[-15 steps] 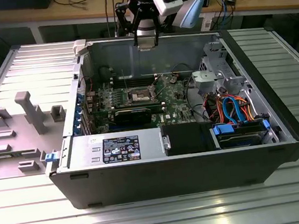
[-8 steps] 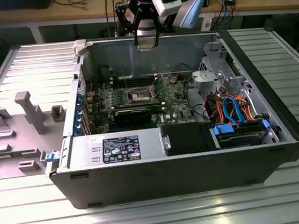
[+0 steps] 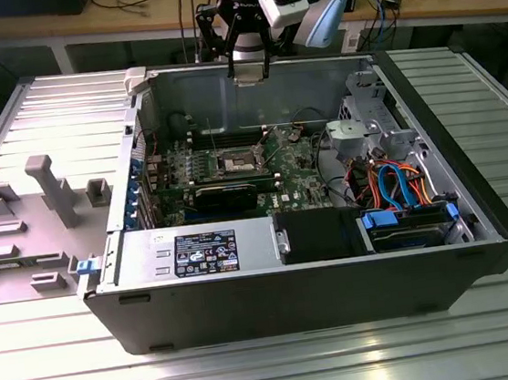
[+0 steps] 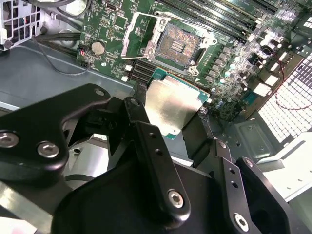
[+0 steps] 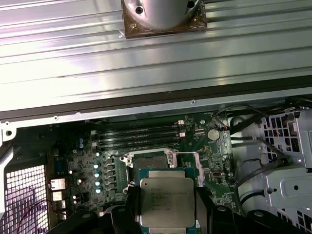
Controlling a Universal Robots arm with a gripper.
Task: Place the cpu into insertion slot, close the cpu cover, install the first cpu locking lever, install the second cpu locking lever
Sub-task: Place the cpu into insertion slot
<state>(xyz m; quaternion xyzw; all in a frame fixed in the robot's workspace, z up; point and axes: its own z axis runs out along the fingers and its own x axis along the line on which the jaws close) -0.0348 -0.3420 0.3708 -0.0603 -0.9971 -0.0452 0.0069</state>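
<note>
Clamping the cpu [image 4: 173, 109] by two opposite edges between the black fingers [image 4: 146, 141] of the gripper [image 4: 171, 124], silver top facing both wrist cameras; hovering at the upper rim of the open computer case [image 3: 157, 302], well above the green motherboard [image 3: 170, 177]; looking down past the held cpu onto the insertion slot [image 4: 178, 45], bare and dark-centred, below and just ahead of the fingertips; showing the cpu cover [image 4: 127, 39] swung up open beside that slot, well apart from the hand.
</note>
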